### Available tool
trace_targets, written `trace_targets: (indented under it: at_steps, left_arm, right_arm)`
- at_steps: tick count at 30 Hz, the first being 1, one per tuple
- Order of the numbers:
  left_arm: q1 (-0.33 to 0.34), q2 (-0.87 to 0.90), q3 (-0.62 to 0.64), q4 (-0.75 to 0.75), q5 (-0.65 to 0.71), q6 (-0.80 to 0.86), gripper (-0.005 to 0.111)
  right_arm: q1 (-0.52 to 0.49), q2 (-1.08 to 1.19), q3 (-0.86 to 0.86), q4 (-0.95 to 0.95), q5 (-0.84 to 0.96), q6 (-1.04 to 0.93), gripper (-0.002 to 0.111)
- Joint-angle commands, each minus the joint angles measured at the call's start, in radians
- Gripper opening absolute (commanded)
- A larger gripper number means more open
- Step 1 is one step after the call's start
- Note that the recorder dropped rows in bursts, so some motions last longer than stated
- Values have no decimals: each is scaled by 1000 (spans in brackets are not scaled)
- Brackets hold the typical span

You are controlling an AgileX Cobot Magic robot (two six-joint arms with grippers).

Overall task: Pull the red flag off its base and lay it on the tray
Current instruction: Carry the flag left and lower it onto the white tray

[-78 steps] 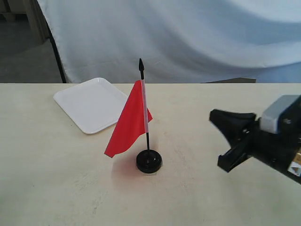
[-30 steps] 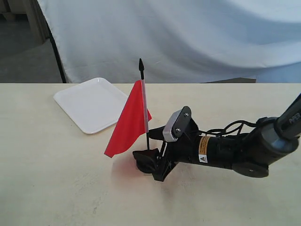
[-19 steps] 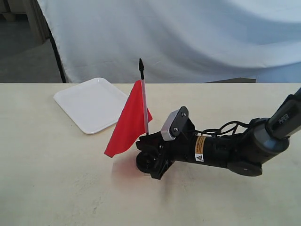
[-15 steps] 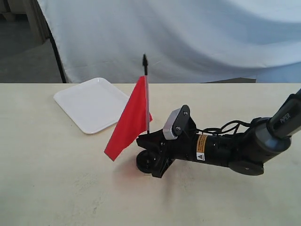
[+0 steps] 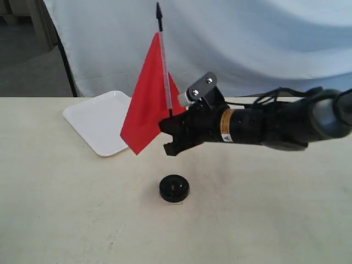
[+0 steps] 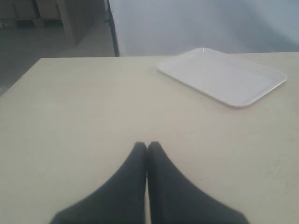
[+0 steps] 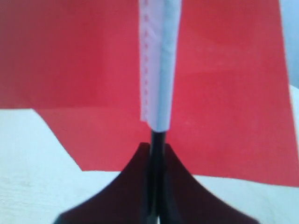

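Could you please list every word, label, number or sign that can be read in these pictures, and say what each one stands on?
No text here is readable.
Orange-and-white sticker on the right arm: printed marks, too small to read.
On the red flag, tray and base: no writing seen.
Both wrist views: no text.

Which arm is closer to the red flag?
Right arm. Its jaws grip the flag by its pole, above the base. The left arm has its jaws shut over the table, short of the tray, no flag in sight.
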Motion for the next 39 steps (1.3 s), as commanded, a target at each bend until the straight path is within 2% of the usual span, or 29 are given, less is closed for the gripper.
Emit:
trace_targets:
  at_steps: [1, 5, 8, 10, 14, 16, 17, 19, 21, 24, 26, 39]
  left_arm:
    - [-2, -3, 2, 3, -5, -6, 0]
    - [-2, -3, 2, 3, -5, -6, 0]
    - [-2, -3, 2, 3, -5, -6, 0]
    - [-2, -3, 2, 3, -5, -6, 0]
    - [-2, -3, 2, 3, -5, -6, 0]
    - [-2, -3, 2, 3, -5, -6, 0]
    - [-2, -3, 2, 3, -5, -6, 0]
    - [-2, -3, 2, 3, -5, -6, 0]
    - [-2, -3, 2, 3, -5, -6, 0]
    - [-2, -3, 2, 3, -5, -6, 0]
    - [-2, -3, 2, 3, -5, -6, 0]
    - [-2, -3, 2, 3, -5, -6, 0]
  right_arm:
    - [95, 22, -176, -216, 339, 341, -1]
    - [181, 88, -321, -352, 533, 506, -1]
    - [230, 158, -430, -354, 644, 506, -1]
    - [275, 232, -534, -354, 783, 459, -1]
    - [351, 395, -743, -281, 1042, 267, -1]
    - [366, 479, -900, -103, 1141, 36, -1]
    - [366, 540, -1025, 58, 1208, -143, -1]
    - [366, 629, -1197, 223, 1318, -327, -1]
    - [366, 723, -1383, 291, 1424, -420, -1]
    - [366, 825, -1562, 328, 1473, -467, -1]
    - [366, 874, -1613, 335, 1471, -469, -1]
    - [353, 892, -1613, 338, 1454, -397, 0]
